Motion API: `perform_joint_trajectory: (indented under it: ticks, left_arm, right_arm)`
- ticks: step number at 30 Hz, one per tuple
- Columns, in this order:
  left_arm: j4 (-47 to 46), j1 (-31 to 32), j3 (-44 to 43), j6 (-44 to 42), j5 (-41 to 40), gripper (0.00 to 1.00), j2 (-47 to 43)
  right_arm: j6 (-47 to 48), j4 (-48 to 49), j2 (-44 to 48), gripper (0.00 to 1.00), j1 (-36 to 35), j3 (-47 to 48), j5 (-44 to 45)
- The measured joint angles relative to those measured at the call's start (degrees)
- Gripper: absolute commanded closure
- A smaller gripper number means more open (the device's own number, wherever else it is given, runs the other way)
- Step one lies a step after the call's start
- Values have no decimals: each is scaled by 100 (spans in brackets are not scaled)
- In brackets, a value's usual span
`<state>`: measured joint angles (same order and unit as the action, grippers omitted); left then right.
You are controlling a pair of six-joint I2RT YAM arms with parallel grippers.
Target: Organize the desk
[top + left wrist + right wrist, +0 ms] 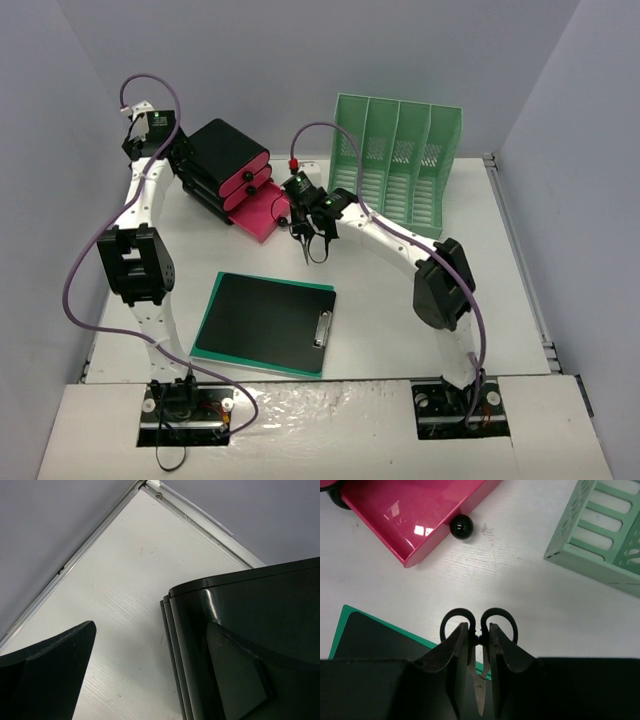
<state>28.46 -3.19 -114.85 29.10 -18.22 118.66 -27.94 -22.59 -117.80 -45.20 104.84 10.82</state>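
From above, you see the white desk (400, 330) filling the view. At its far left stands a black drawer unit (225, 150) with its lowest pink drawer (262, 213) pulled out. Your left gripper (183, 165) sits at the unit's left side. Your right gripper (312, 232) hangs over the middle of the desk, between the pink drawer and the green file rack (400, 160), holding scissors (312, 248). A black clipboard (268, 322) lies on a green pad nearer the arm bases.

In the left wrist view, your left gripper (150, 630) stands wide open, with bare desk (125, 580) and the edge of the drawer unit between the fingers. The right-hand finger (240, 675) overlaps the drawer unit (260, 605).

In the right wrist view, your right gripper (479, 636) is closed narrowly on the scissors (479, 695), pinching the blades, with the handle loops sticking out past the fingertips. Beyond it are the pink drawer (415, 515) with its black knob (461, 526), the file rack (600, 535) and a corner of the clipboard (375, 640).
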Motion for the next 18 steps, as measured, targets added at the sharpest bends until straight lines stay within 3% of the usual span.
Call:
perform_joint_trajectory:
  ticks: [9, 18]
  left_arm:
    - [580, -57, 361, -127, -32, 10, 49]
    - [707, -51, 380, -176, 24, 10, 80]
  right_arm:
    - [141, 91, -1351, 100, 284, 2080, -802]
    - [55, 275, -2124, 100, 318, 2977, -1452]
